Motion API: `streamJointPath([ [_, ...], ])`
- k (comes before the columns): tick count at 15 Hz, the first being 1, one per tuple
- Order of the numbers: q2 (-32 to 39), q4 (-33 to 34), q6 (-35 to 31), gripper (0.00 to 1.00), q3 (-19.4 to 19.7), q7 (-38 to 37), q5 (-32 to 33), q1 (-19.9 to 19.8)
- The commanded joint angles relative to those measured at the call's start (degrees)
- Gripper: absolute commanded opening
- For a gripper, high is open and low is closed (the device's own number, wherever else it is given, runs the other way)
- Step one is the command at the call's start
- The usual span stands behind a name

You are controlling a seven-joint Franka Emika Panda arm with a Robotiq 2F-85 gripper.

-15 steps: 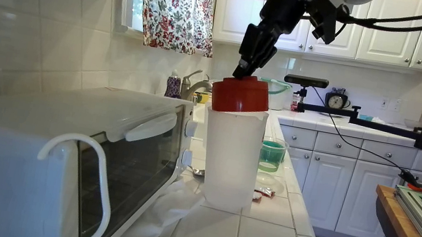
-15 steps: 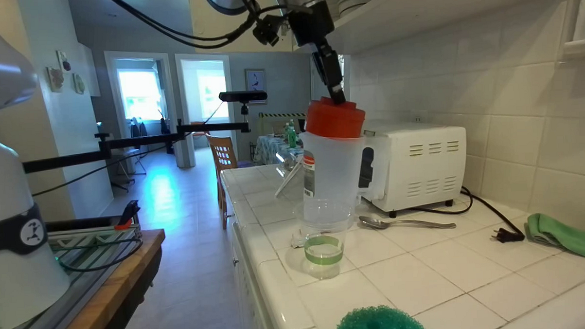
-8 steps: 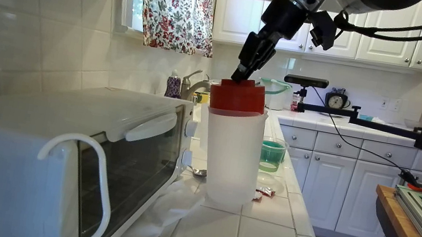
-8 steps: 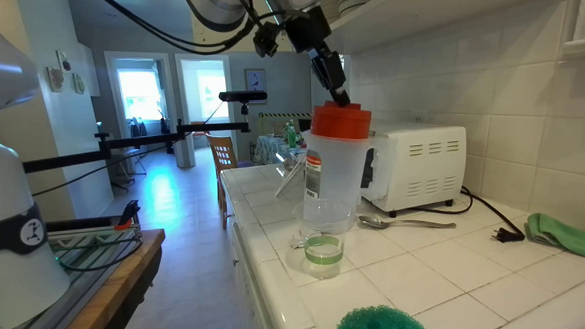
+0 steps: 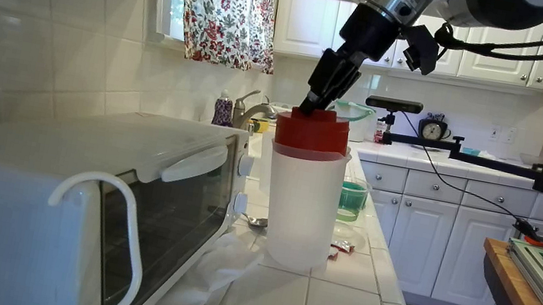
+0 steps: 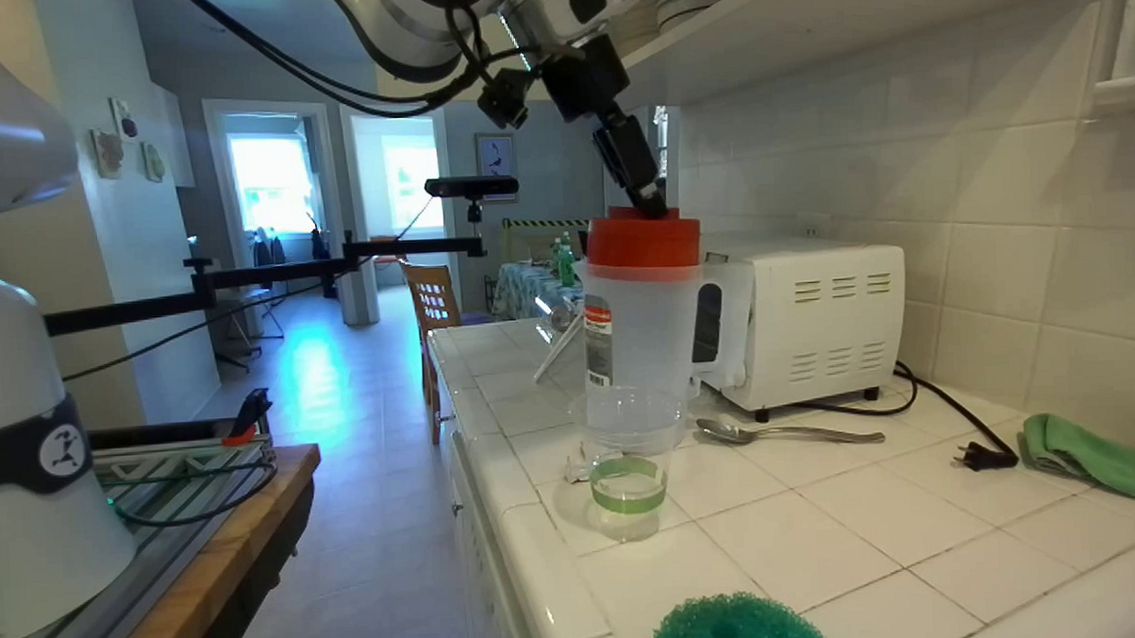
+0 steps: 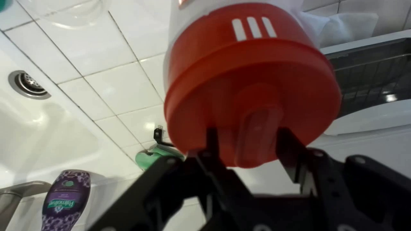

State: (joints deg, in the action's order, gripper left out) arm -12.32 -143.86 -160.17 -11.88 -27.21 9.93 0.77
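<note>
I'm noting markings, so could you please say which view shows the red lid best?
The wrist view shows the red lid large, with its top face, raised handle and white stripes. Both exterior views show its side without stripes, at the mouth of the translucent container.

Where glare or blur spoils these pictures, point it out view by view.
Wrist view: gripper fingers dark and out of focus, the red lid soft around its knob, a bright glint on the oven door; in an exterior view, far windows washed out to white, bluish glare on the floor; in an exterior view, a dull sheen on the wall tiles.
</note>
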Motion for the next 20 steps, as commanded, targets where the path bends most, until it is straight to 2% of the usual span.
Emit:
streamJointPath([
  [1, -1.3, -1.8, -0.6, 0.84, -0.4, -0.9, -1.9, 0.1],
  [3, -1.5, -1.9, -0.6, 0.98, -0.5, -1.0, -2.2, 0.2],
  [6, -2.5, -2.3, -0.4, 1.00, -0.3, -0.4, -3.5, 0.8],
  [8, -4.7, -3.0, 0.9, 1.00, 0.8, 2.6, -8.5, 3.4],
  [10, -9.0, -4.1, 4.4, 1.00, 3.2, 9.3, -17.6, 9.2],
  [11, -11.0, -4.1, 7.0, 1.00, 7.5, 13.4, -22.2, 15.2],
  [12, -14.8, -4.6, 11.3, 1.00, 9.3, 17.4, -26.9, 18.4],
  [14, -22.0, -4.4, 22.3, 1.00, 10.2, 22.1, -32.3, 20.1],
  [15, -24.3, -4.2, 27.5, 1.00, 11.3, 23.8, -33.3, 20.6],
  [16, -26.3, -3.6, 33.3, 1.00, 13.5, 22.7, -31.0, 21.7],
  [17, -28.0, -2.6, 39.3, 1.00, 13.6, 21.9, -29.2, 20.4],
  [18, -25.9, -2.2, 34.3, 1.00, 9.3, 21.1, -31.5, 17.1],
  [20, -27.9, -2.2, 36.2, 1.00, 9.4, 21.2, -31.7, 16.3],
])
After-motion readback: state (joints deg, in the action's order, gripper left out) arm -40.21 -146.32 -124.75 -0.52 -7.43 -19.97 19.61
